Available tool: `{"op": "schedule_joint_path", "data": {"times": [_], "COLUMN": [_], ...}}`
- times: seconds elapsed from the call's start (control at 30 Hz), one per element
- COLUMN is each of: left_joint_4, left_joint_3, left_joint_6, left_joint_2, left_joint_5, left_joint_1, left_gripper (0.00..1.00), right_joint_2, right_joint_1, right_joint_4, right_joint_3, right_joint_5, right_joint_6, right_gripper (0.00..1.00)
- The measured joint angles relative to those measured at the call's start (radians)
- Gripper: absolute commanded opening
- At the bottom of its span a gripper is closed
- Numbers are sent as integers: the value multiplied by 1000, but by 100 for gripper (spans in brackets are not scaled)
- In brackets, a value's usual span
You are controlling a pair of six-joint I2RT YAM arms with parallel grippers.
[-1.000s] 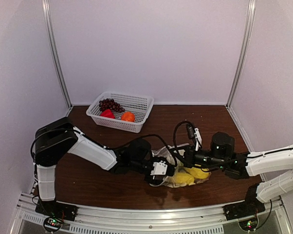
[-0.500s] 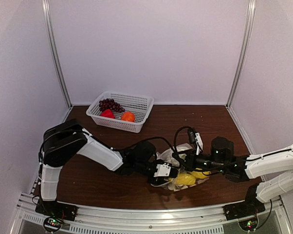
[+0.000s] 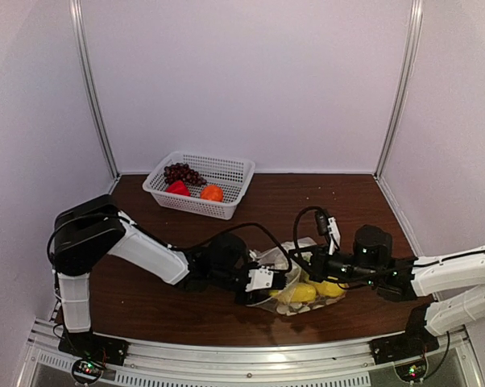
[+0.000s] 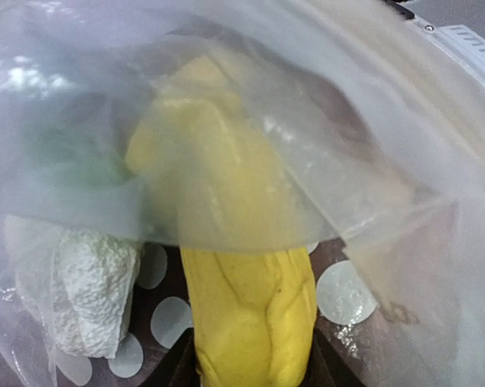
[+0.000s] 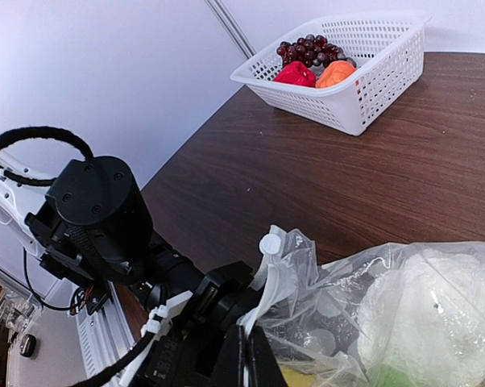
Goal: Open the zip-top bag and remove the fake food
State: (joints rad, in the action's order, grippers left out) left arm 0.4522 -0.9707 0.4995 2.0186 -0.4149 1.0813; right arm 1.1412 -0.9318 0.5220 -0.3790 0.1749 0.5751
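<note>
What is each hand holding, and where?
Right hand pinches the clear dotted plastic zip-top bag at its edge. Left hand straddles the yellow plastic toy food; grip unclear.

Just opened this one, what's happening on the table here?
Both arms are at the zip-top bag near the front of the table. The right claw is shut on the bag's edge. The left claw is inside the bag, jaws either side of a yellow piece beside a white lumpy piece; whether it grips is unclear. The grape bunch, red piece and orange piece lie in the basket at the back.
</note>
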Motion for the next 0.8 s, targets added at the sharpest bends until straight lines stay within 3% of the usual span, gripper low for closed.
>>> {"op": "schedule_joint_path", "data": {"times": [0.23, 0.53, 0.8], "left_joint_4": [-80, -298, -402], "left_joint_3": [37, 45, 181], "left_joint_6": [-31, -45, -114], "left_joint_2": [-113, -289, -510], "left_joint_5": [64, 195, 235], "left_joint_1": [0, -1, -77], "left_gripper": [29, 28, 26], "right_joint_2": [-10, -1, 2], "right_joint_1": [3, 9, 28], "right_joint_4": [-9, -9, -1], "right_joint_3": [5, 6, 6], "right_joint_5": [-8, -11, -14], "right_joint_6": [-4, -11, -11], "right_gripper": [0, 0, 0]}}
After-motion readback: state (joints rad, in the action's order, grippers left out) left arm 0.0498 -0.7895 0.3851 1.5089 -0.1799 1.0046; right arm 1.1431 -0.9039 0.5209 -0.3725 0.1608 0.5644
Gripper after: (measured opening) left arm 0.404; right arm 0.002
